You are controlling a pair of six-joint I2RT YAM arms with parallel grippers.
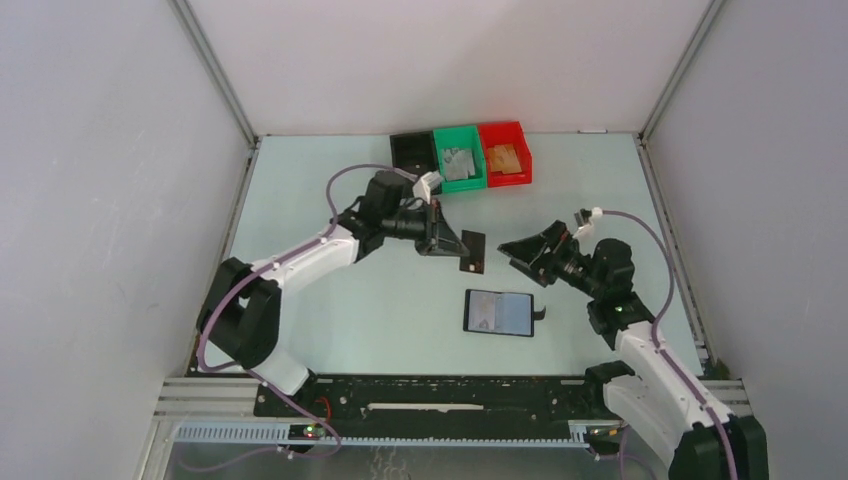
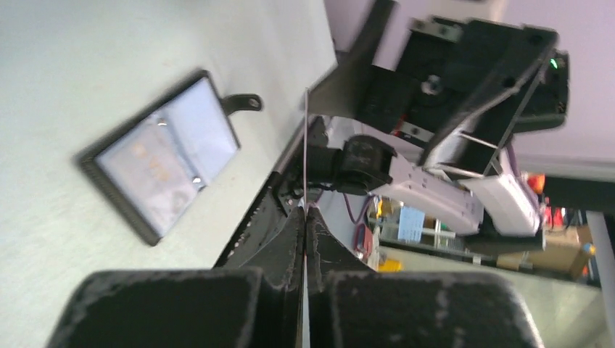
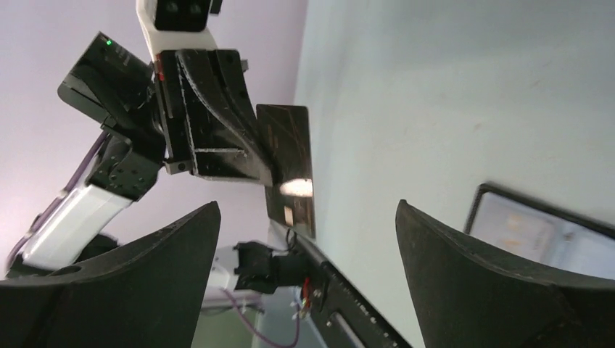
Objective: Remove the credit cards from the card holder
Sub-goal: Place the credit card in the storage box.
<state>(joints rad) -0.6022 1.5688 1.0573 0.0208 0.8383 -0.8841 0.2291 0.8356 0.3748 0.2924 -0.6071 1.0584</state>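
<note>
Any print on the cards is too blurred to read. The left gripper [image 1: 452, 245] is clamped on one dark credit card [image 1: 473, 252], held on edge above the table [image 1: 330, 300]. The card holder [image 1: 498, 312] lies open nearby, toward the arm bases. The right gripper [image 1: 512, 257] faces the card with its jaws spread wide, holding nothing.
</note>
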